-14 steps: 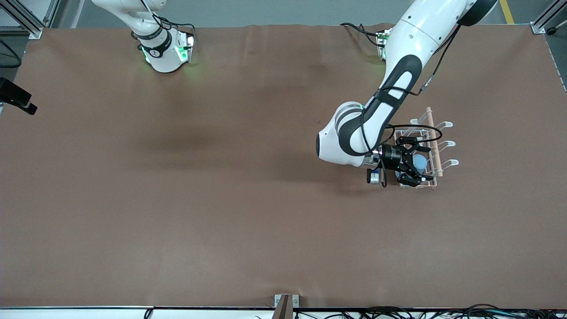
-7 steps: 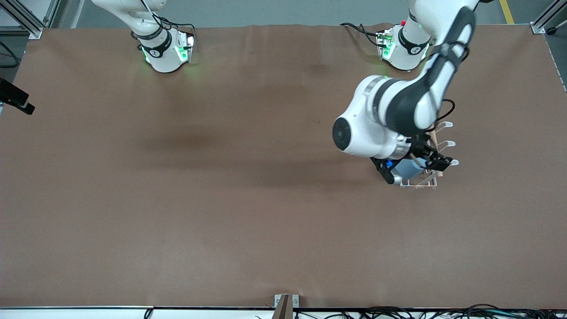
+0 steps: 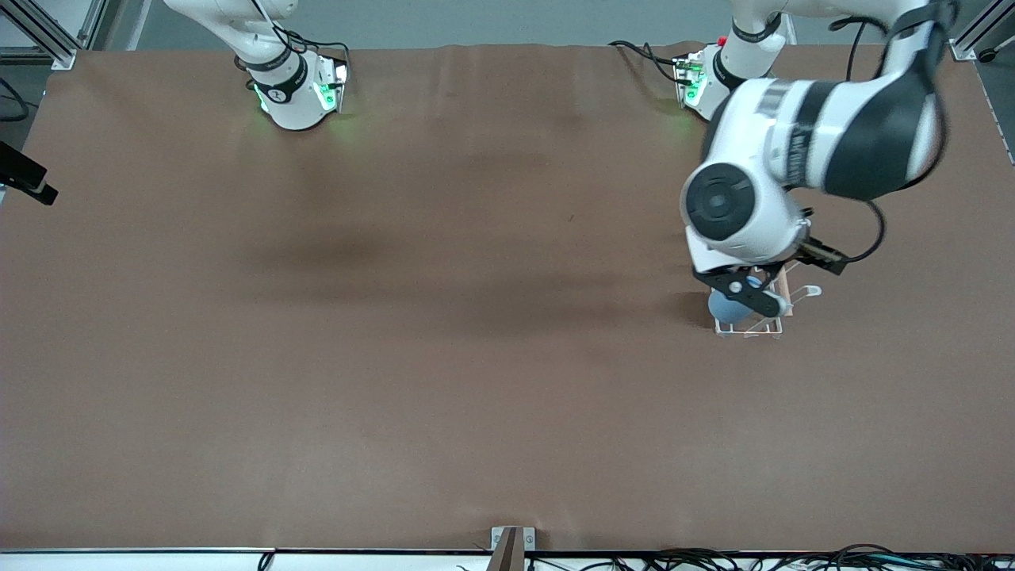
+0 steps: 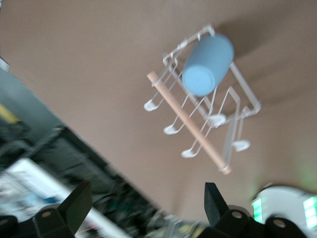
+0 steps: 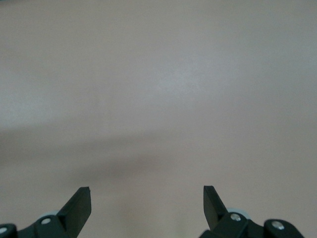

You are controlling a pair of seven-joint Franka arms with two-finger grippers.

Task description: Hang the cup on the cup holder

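Observation:
The light-blue cup (image 4: pixel 208 64) hangs tilted on a looped prong of the white wire cup holder (image 4: pixel 245 104), its closed bottom toward the left wrist camera. The holder's wooden rod (image 4: pixel 188 124) runs along its top. In the front view the cup (image 3: pixel 725 307) and the cup holder (image 3: pixel 749 327) show partly under the left arm's wrist. My left gripper (image 4: pixel 146 198) is open and empty, up in the air above the cup holder and apart from it. My right gripper (image 5: pixel 147 196) is open and empty over bare table; the right arm waits.
The brown table cover (image 3: pixel 444 357) stretches wide around the cup holder. The left arm's white wrist (image 3: pixel 741 210) hovers over the holder. The right arm's base (image 3: pixel 293 87) stands at the table's edge. Cables lie along the edge nearest the front camera.
My left arm has lifted off and swung its wrist up and away from the cup. The cup stays on the holder's prong. The right arm has not moved.

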